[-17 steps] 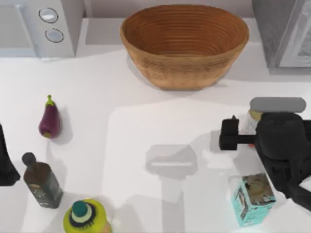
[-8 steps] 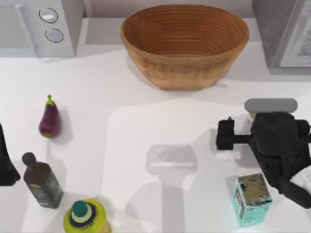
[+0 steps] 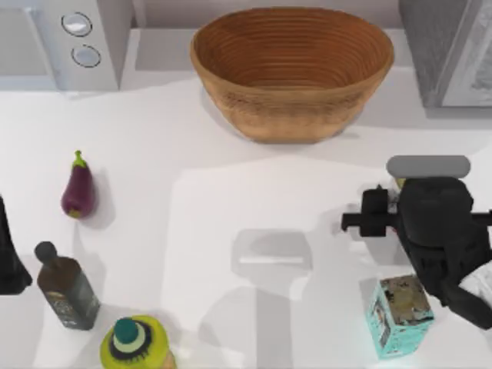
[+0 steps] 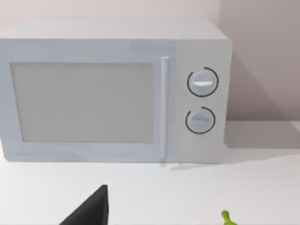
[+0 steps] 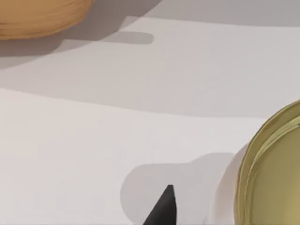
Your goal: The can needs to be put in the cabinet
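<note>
Two arms are at the table (image 3: 231,177). The right arm is at work on the right side, and the right fingers (image 3: 375,223) reach out over the table just beside the can (image 5: 276,173). One dark tip of them shows in the right wrist view, near the can's gold lid but not touching it. I cannot tell if these fingers are wide or narrow.

The can stands upright on the table, mostly hidden under the arm in the top view. It sits between the teal carton (image 3: 400,314) and the grey cabinet (image 3: 430,54), well apart from the cabinet in the far right corner. A big brown basket (image 3: 292,69) stands at the back.

At the left edge the left arm (image 3: 8,257) is parked, facing the microwave (image 4: 112,93). I cannot tell how wide its fingers are either. An eggplant (image 3: 78,192) and a dark bottle (image 3: 68,288) are near it.
</note>
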`<action>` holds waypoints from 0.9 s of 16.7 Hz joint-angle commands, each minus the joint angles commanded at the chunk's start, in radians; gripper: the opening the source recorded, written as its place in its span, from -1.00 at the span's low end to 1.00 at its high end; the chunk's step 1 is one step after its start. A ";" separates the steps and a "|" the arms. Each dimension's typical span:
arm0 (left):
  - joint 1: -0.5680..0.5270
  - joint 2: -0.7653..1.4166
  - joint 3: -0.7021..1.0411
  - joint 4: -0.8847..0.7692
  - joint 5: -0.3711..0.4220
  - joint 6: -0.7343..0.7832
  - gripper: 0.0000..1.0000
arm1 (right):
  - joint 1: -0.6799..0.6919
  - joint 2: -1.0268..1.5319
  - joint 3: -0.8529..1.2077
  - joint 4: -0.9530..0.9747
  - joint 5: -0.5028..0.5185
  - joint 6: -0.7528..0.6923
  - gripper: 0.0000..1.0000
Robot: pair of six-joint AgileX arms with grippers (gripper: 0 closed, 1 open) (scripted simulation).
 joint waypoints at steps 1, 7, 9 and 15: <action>0.000 0.000 0.000 0.000 0.000 0.000 1.00 | 0.000 0.000 0.000 0.000 0.000 0.000 -0.36; 0.000 0.000 0.000 0.000 0.000 0.000 1.00 | 0.000 0.000 0.000 0.000 0.000 0.000 -1.00; 0.000 0.000 0.000 0.000 0.000 0.000 1.00 | 0.000 0.000 0.000 0.000 0.000 0.000 -1.00; 0.000 0.000 0.000 0.000 0.000 0.000 1.00 | 0.000 -0.002 0.000 -0.001 0.000 0.001 -1.00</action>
